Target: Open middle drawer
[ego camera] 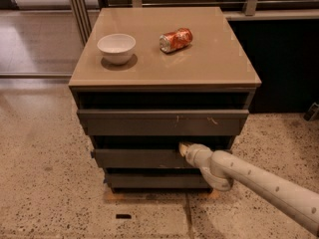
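Note:
The middle drawer (pixel 137 158) is the plain dark grey-brown front, second of three stacked under the tan cabinet top (pixel 214 59), with a small blue bit at its left end. The top drawer (pixel 159 122) above it has pale scratch marks. The lowest drawer (pixel 149 180) sits below. My gripper (pixel 183 149) is at the upper edge of the middle drawer, right of its centre, on the end of my white arm (pixel 259 183) that comes in from the lower right. The gripper's tip reaches into the dark gap above the drawer front.
A white bowl (pixel 116 48) and an orange soda can (pixel 176 39) lying on its side are on the cabinet top. Speckled floor surrounds the cabinet. A dark wall panel (pixel 284 63) stands to the right and a metal rail frame (pixel 79 9) at the back left.

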